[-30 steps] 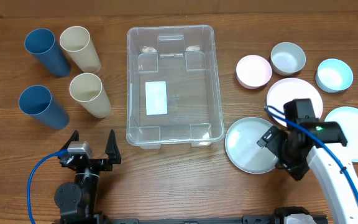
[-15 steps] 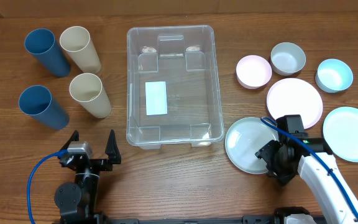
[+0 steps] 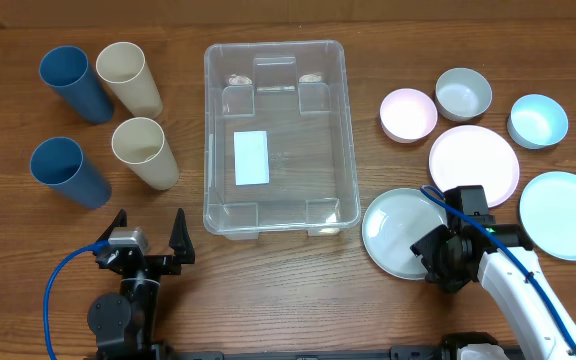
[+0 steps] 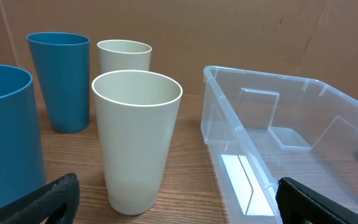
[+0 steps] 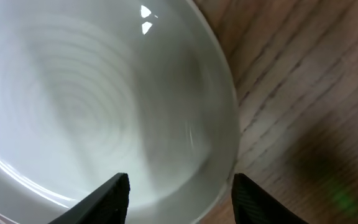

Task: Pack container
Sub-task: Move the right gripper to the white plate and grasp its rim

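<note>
Wooden tabletop [image 3: 268,290] carries everything. Nearest its front edge, left of centre, the left end effector [image 3: 149,222] hangs with fingers spread wide, holding nothing. Toward the front-right corner, the right end effector [image 5: 182,191] is half closed, a grey plate's [image 3: 396,235] rim between its fingers. Farther back, the container [image 3: 298,150] sits upright mid-tabletop, reaching toward the far edge, with cups [image 3: 140,148] standing to its left.
</note>
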{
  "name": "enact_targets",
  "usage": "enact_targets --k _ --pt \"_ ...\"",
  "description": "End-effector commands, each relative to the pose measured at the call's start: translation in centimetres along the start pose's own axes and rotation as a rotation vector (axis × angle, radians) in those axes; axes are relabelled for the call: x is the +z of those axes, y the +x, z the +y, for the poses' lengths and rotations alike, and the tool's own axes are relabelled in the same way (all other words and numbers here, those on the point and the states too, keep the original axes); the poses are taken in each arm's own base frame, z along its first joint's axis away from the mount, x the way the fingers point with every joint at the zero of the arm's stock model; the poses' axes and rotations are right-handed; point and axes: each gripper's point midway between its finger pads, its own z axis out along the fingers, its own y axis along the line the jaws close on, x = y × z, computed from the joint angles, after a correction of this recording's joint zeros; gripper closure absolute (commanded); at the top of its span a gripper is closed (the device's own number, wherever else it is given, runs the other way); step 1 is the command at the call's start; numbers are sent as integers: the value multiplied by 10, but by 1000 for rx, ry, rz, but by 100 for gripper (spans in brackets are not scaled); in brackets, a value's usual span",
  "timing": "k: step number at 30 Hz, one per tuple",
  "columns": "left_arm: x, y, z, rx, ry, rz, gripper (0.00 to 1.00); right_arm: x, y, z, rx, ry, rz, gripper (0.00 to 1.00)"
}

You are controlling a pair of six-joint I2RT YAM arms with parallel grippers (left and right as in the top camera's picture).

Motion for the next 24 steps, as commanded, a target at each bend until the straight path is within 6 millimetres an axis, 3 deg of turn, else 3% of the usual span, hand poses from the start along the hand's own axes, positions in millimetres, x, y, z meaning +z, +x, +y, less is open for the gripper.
enact_targets --k 1,8,14,21,24 --pt "0 -1 1 20 -3 -7 0 0 6 -9 18 29 23 44" --pt "0 -1 1 20 -3 -7 0 4 10 -15 19 49 36 41" --pt "0 -1 1 20 -3 -7 0 20 15 -6 42 -32 56 51" --pt "0 -1 1 20 -3 -7 0 20 13 -2 48 -48 48 80" --pt "0 -1 1 20 -3 -7 0 20 12 -2 48 -47 45 85"
